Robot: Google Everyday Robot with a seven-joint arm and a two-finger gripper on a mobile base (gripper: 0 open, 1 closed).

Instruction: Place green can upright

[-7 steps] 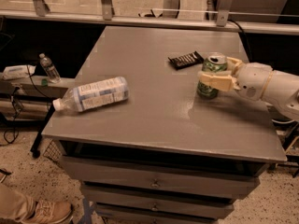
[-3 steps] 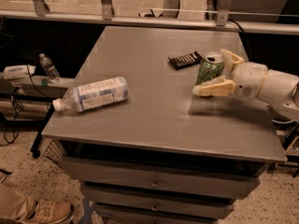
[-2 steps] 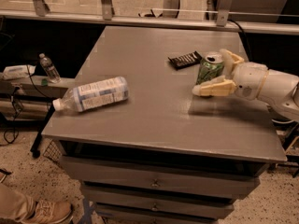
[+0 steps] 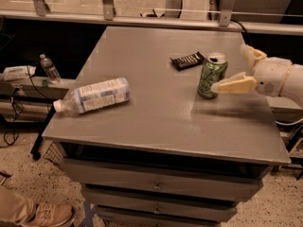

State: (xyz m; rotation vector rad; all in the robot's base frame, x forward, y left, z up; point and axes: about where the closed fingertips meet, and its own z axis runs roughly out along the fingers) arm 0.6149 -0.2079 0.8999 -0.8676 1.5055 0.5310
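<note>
The green can (image 4: 211, 76) stands upright on the grey table (image 4: 156, 112), right of centre, silver top facing up. My gripper (image 4: 230, 68) is at the table's right side, just right of the can, and is open. Its near finger (image 4: 234, 85) points left with its tip close to the can's lower right side. Its far finger (image 4: 251, 55) sits behind and to the right, apart from the can. The can is not held.
A clear plastic bottle (image 4: 94, 95) with a white-blue label lies on its side at the table's left. A black snack bar wrapper (image 4: 187, 60) lies just behind and left of the can. A small bottle (image 4: 49, 68) stands on a low shelf left of the table.
The gripper was closed around the can 2.3 s ago. It has opened and drawn back to the right, leaving the can standing on the table.
</note>
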